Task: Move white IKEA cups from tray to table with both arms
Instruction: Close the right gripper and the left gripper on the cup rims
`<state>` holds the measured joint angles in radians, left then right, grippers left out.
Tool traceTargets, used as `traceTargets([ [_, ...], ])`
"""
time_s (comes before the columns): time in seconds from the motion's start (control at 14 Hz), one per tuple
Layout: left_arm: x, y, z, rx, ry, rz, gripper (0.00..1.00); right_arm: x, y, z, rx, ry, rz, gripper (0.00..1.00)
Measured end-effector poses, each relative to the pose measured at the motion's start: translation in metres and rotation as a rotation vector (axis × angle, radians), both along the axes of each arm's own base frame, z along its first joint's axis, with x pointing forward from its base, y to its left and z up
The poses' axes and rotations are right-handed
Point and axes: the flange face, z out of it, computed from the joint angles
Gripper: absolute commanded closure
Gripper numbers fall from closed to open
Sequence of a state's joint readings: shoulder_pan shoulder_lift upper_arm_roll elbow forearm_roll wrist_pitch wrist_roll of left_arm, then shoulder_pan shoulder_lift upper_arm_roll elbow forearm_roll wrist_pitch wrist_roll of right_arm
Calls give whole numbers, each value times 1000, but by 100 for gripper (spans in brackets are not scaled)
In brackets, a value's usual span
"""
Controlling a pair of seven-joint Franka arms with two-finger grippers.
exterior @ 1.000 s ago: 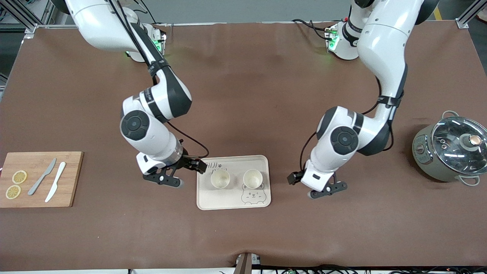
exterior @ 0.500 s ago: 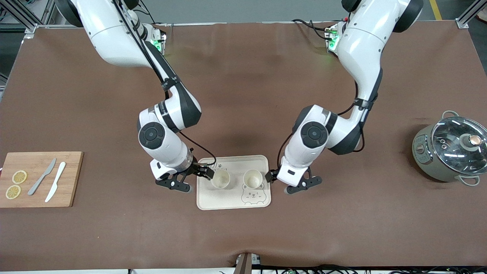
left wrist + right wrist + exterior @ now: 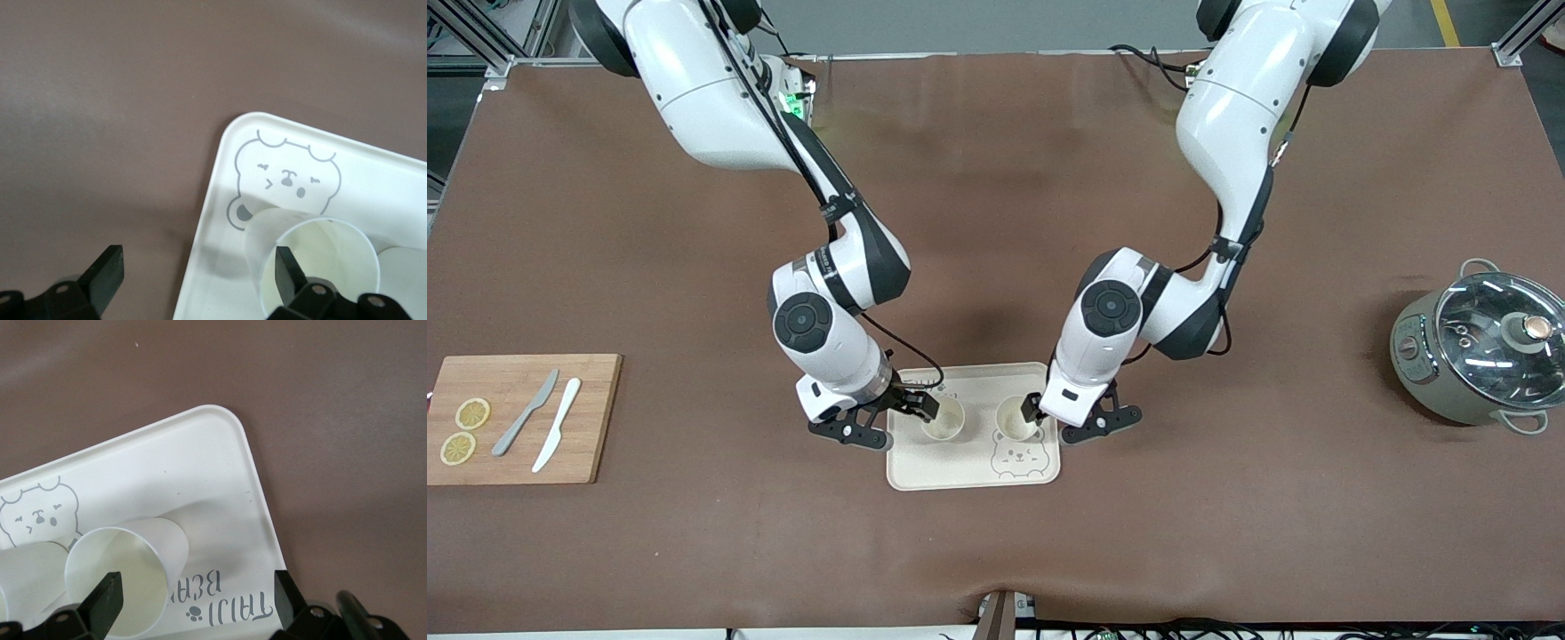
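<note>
Two white IKEA cups stand upright side by side on the bear-printed tray (image 3: 969,467). My right gripper (image 3: 898,425) is open and low at the cup (image 3: 944,423) toward the right arm's end. One finger is above its opening and the other is outside, by the tray's edge. In the right wrist view the gripper (image 3: 197,595) straddles that cup's (image 3: 133,553) wall. My left gripper (image 3: 1076,418) is open at the other cup (image 3: 1014,421), with one finger above its opening and one over the table. The left wrist view shows the gripper (image 3: 197,268), this cup (image 3: 333,247) and the tray (image 3: 373,173).
A wooden cutting board (image 3: 511,449) with two lemon slices (image 3: 471,413) and two knives (image 3: 559,436) lies at the right arm's end. A grey pot with a glass lid (image 3: 1480,347) stands at the left arm's end.
Both arms have swung in toward the tray from either end. Each open gripper has moved from beside the tray to its cup, one finger now above the opening.
</note>
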<state>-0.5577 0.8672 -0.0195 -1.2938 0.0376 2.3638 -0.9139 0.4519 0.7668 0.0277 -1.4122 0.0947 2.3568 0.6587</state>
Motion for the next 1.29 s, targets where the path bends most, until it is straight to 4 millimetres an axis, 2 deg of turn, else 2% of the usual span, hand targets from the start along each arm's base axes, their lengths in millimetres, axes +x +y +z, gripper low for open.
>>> traceTargets([
  [0.29, -3, -6, -3, 2, 2, -4, 0, -1, 4, -19, 1, -5, 3, 0],
  [0.57, -13, -16, -21, 31, 8, -21, 1, -3, 8, -34, 3, -10, 6, 0],
  [0.86, -15, -22, -20, 22, 0, 16, 54, -6, 13, -42, 4, -14, 12, 0],
  [1.14, -11, -24, -13, 6, -11, 50, 100, -6, 14, -47, 6, -19, 13, 0],
  [1.29, -10, -24, -11, 3, -14, 57, 100, -7, 16, -47, 6, -20, 15, 0],
])
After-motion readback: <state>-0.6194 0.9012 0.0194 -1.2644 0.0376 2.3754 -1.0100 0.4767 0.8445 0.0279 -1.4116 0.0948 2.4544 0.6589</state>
